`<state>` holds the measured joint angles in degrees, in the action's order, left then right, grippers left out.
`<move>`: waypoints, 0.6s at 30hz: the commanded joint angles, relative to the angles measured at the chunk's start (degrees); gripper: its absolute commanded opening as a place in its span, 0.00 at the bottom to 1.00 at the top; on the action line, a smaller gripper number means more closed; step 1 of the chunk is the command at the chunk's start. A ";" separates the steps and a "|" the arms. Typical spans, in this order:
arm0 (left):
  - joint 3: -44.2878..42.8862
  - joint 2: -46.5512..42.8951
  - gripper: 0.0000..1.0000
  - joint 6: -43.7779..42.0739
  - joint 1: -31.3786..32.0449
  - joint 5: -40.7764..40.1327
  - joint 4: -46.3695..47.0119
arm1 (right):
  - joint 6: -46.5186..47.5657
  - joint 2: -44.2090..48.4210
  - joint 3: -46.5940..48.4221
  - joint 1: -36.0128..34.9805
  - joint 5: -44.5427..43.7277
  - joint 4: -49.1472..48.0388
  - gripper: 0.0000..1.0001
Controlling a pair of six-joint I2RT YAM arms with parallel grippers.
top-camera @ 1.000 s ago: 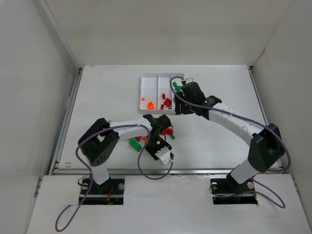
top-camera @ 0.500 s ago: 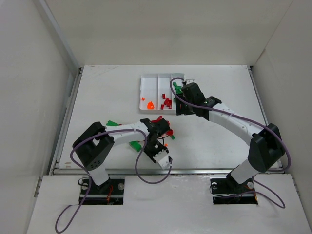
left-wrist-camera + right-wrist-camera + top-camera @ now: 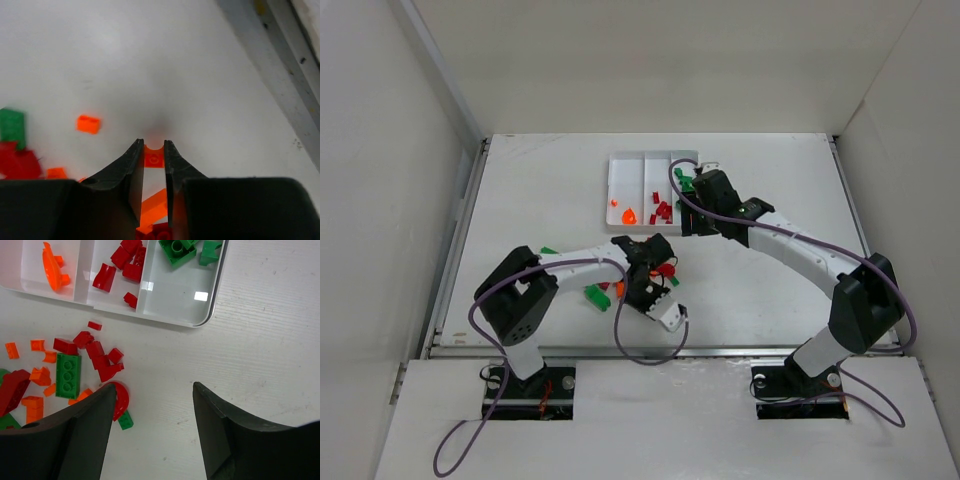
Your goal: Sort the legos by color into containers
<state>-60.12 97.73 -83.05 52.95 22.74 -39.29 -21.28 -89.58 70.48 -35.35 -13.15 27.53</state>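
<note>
1. The left gripper [image 3: 152,146] is pressed together on a small orange brick [image 3: 153,159] — the piece sits between the two fingertips, low over the tabletop [image 3: 150,60]. Whether the brick touches the surface, I cannot tell.
2. Near this gripper other bricks lie loose: a small orange piece [image 3: 88,124] a little apart, and a green brick [image 3: 12,127] and red pieces [image 3: 20,162] at the side of the wrist view.
3. This loose pile [image 3: 598,296] lies in the near half of the tabletop, about midway between its left and right edges.
4. The white tray [image 3: 611,185] stands in the far half of the tabletop, also about midway between the side edges.
5. Its left compartment holds orange pieces [image 3: 627,215], the middle one holds red pieces [image 3: 662,210], and the right one holds green pieces [image 3: 685,183].
6. The right gripper [image 3: 154,386] is spread wide and holds nothing — it hangs over bare tabletop, just beside the near right corner of the tray.
7. The border of the pile reaches one of its fingers. A curved red piece [image 3: 121,400] lies beside that finger, and a green three-stud brick [image 3: 68,375] is a little further off.
</note>
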 commanded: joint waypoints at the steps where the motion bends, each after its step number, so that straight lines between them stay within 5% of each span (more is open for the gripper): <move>1: -7.79 -0.17 0.00 9.81 -3.28 5.53 0.18 | -0.87 2.74 0.63 -0.42 -1.09 -2.04 0.68; 10: -19.42 2.10 0.00 45.46 -18.56 3.20 16.40 | -7.64 3.35 3.44 2.30 -7.33 -1.77 0.68; 18: -31.81 12.82 0.00 56.15 -26.57 -2.00 20.92 | -4.22 -1.91 8.79 4.33 -7.24 -2.48 0.68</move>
<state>-88.90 108.51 -33.56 28.08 21.98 -20.12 -26.85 -90.15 74.96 -31.07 -19.27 27.77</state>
